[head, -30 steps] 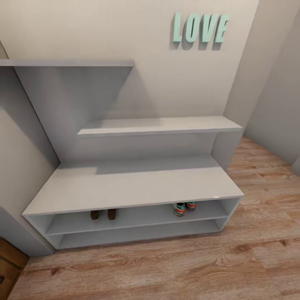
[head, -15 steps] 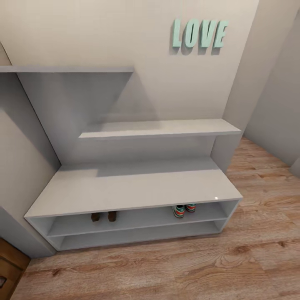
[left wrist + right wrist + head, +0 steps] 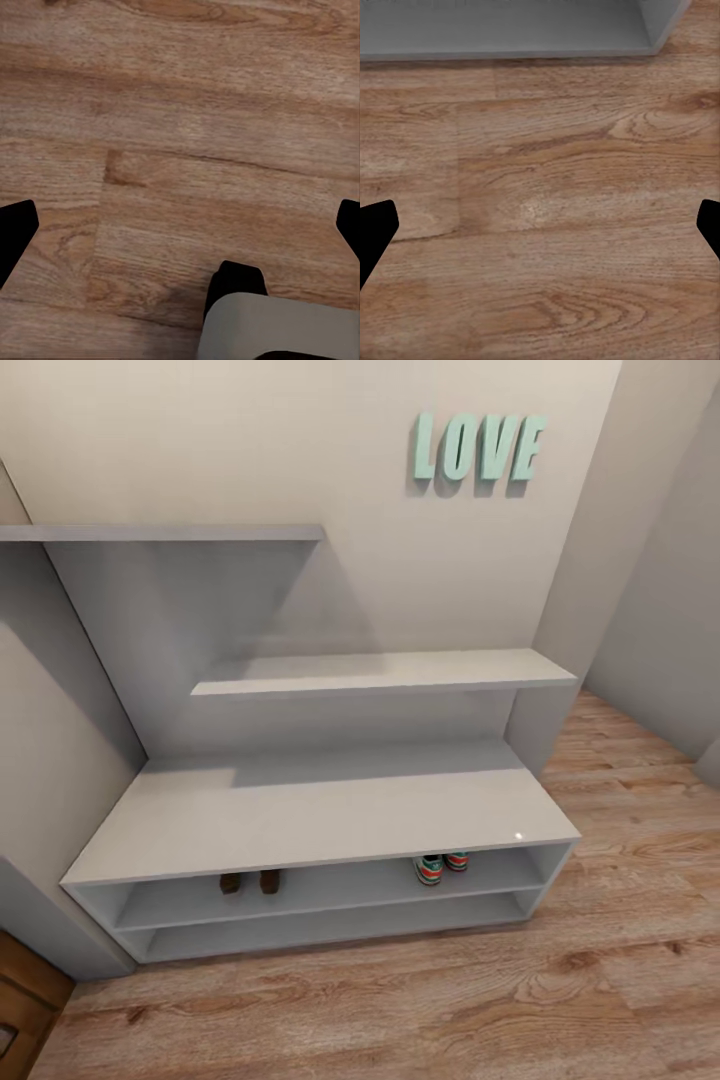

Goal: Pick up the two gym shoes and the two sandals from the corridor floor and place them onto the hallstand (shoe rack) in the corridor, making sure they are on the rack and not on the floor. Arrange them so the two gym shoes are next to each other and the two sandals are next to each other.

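left tool (image 3: 180, 229): wrist view has its two dark fingertips at opposite edges of the picture, spread wide, nothing between them; bare floor planks underneath. A grey-and-black part sits near it, can't tell what it is.
sandals (image 3: 250, 880): both on the upper tier of the hallstand's low base, left half, side by side, near each other; only the brown ends visible under the top board.
hallstand (image 3: 320, 810): light grey, two-tier open base, grey back panel, two stepped upper shelves; top board and lower tier bare.
gym shoes (image 3: 442, 864): both on the same tier, right half, just beside each other, green/red ends showing. Well apart from the sandals.
LOVE sign (image 3: 480, 448): on the wall above the hallstand, irrelevant.
corridor floor (image 3: 420, 1000): wood planks in front of the rack, no footwear on the part in view.
right tool (image 3: 540, 229): fingertips likewise at the picture's edges, released, empty; the hallstand's base edge ahead of it.
status: looks done, both pairs racked and paired.
doing it well: keep both arms low and away from the rack, no reaching into the tier, a nudge could split a pair or push one off.
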You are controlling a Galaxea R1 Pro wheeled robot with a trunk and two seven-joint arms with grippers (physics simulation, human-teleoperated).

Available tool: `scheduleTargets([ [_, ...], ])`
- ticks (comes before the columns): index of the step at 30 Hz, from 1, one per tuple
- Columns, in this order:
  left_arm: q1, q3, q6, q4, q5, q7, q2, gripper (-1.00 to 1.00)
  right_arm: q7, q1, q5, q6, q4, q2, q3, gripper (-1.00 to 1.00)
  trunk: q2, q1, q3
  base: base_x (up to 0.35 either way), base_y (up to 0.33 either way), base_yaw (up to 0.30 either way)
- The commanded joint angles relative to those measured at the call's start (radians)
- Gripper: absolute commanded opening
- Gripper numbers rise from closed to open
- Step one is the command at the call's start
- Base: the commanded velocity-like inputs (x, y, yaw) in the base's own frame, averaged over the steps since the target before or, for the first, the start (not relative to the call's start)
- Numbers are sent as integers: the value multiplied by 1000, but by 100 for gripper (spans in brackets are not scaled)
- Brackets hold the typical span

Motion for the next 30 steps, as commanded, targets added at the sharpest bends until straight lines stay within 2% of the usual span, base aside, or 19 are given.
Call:
scheduleTargets([
  [1, -1, 9, -4, 1, -10, -3, 0, 100, -1, -1, 7, -3, 1, 0, -7, 100, 0, 0, -1, 0, 0, 0],
  [6, 0, 10, 6, 27, -8, -1, -8, 100, -1, -1, 7, -3, 1, 0, -7, 100, 0, 0, -1, 0, 0, 0],
  [7, 3, 10, 8, 74, -8, 0, -12, 100, -1, -1, 7, -3, 1, 0, -7, 100, 0, 0, -1, 0, 0, 0],
  [11, 9, 10, 10, 102, -7, 1, -24, 100, -1, -1, 7, -3, 1, 0, -7, 100, 0, 0, -1, 0, 0, 0],
  [13, 12, 10, 10, 109, -7, 1, -35, 100, -1, 0, 7, -3, 1, 0, -7, 100, 0, 0, -1, 0, 0, 0],
  [14, 25, 10, 9, 117, -7, 1, -57, 100, -1, -1, 7, -3, 1, 0, -7, 100, 0, 0, -1, 0, 0, 0],
  [18, 35, 11, 5, 120, -6, 2, -86, 100, -1, -1, 7, -3, 1, 0, -7, 100, 0, 0, -1, 0, 0, 0],
  [30, 37, 11, 5, 120, -6, 2, -101, 100, -1, 0, 7, -3, 1, 0, -7, 100, 0, 0, -1, 0, 0, 0],
])
